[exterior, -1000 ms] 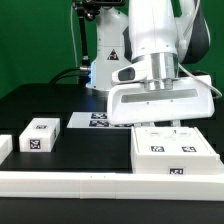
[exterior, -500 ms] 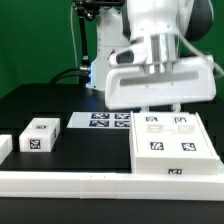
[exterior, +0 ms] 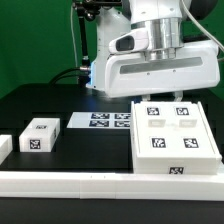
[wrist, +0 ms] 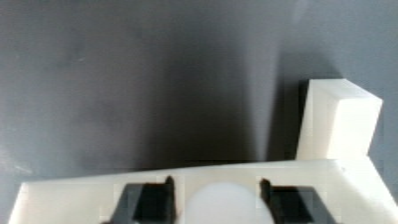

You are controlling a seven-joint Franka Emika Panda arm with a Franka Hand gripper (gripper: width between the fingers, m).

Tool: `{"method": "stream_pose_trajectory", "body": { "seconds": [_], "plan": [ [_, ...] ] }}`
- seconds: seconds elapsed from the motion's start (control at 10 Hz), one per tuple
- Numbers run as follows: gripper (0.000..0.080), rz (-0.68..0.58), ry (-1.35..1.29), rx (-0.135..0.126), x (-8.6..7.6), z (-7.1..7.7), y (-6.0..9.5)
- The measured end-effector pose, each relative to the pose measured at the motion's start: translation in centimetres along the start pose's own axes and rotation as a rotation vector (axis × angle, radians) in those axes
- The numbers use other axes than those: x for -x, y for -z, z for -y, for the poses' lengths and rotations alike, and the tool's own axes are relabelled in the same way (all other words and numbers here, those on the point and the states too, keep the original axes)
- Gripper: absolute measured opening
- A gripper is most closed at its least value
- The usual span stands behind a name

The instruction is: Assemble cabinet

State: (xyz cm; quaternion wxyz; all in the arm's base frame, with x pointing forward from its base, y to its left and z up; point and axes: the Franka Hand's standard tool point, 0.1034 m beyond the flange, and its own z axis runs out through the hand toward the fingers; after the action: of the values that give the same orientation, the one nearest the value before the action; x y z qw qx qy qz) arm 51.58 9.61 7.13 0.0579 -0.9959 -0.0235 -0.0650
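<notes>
The cabinet [exterior: 176, 142], a large white box with black-and-white tags, stands at the exterior view's right. Its tagged face is tipped toward the camera and its far edge is raised. My gripper [exterior: 165, 101] is at that raised far edge, its wide white hand right above it, and it is shut on the cabinet. In the wrist view my gripper [wrist: 214, 196] has its two dark fingers on either side of a white part. A separate white block stands beyond them on the black table.
A small white tagged block [exterior: 40, 134] lies at the left, and another [exterior: 4, 147] is cut off by the left edge. The marker board [exterior: 104, 120] lies behind the middle. A long low white rail [exterior: 70, 183] runs along the front.
My gripper has risen, and the cabinet's far edge has come up with it. More of the tagged face now shows.
</notes>
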Motion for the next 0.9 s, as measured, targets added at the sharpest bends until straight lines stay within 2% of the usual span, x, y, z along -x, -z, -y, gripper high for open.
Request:
{"method": "stream_pose_trajectory", "body": {
  "seconds": [0.1,0.2,0.3,0.4,0.5,0.6,0.9],
  "plan": [
    [0.0220,0.027,-0.009,-0.002,0.2,0.1,0.1],
    [0.0220,0.092,-0.030,-0.009,-0.1,0.4,1.8],
    [0.0220,0.131,-0.034,-0.014,-1.1,0.4,3.8],
    [0.0220,0.178,-0.050,-0.021,-1.8,0.7,4.6],
    [0.0220,0.194,-0.056,-0.028,-3.0,1.1,4.8],
    [0.0220,0.198,-0.059,-0.028,-2.9,1.1,4.3],
    [0.0220,0.201,-0.059,-0.028,-2.7,1.1,4.3]
  ]
}}
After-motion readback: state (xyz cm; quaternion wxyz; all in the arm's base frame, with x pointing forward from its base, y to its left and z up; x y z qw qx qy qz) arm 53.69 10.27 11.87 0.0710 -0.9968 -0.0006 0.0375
